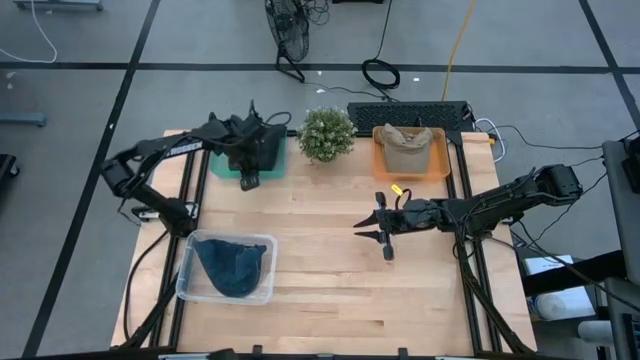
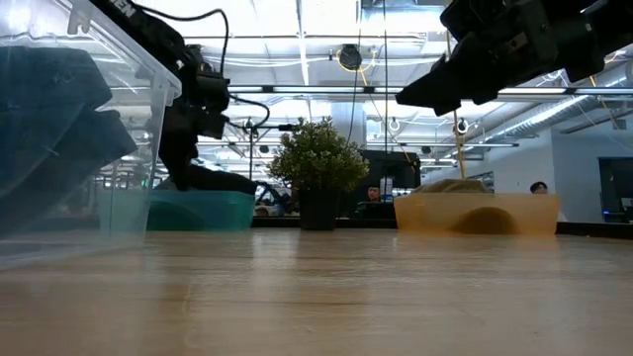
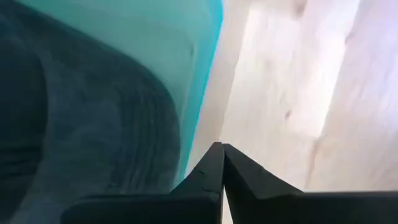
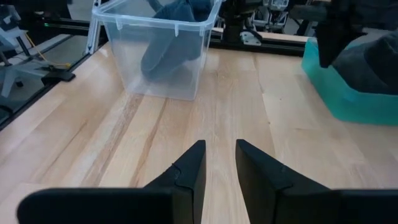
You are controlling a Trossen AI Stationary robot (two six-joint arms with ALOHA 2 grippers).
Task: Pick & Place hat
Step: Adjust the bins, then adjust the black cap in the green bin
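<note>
Three hats lie in bins. A dark hat (image 1: 258, 148) fills the teal bin (image 1: 282, 168) at the far left. A blue hat (image 1: 232, 266) lies in the clear bin (image 1: 190, 285) at the near left. A tan hat (image 1: 408, 146) lies in the orange bin (image 1: 440, 168) at the far right. My left gripper (image 3: 222, 152) is shut and points steeply down at the teal bin's near rim (image 3: 208, 62), beside the dark hat (image 3: 81, 124), holding nothing. My right gripper (image 4: 221, 155) hovers open over the table's middle (image 1: 385, 235), with nothing between its fingers.
A potted plant (image 1: 326, 133) stands between the teal and orange bins at the far edge. A black keyboard (image 1: 405, 110) lies behind the orange bin. Bare wood (image 1: 380, 300) stretches across the near right of the table.
</note>
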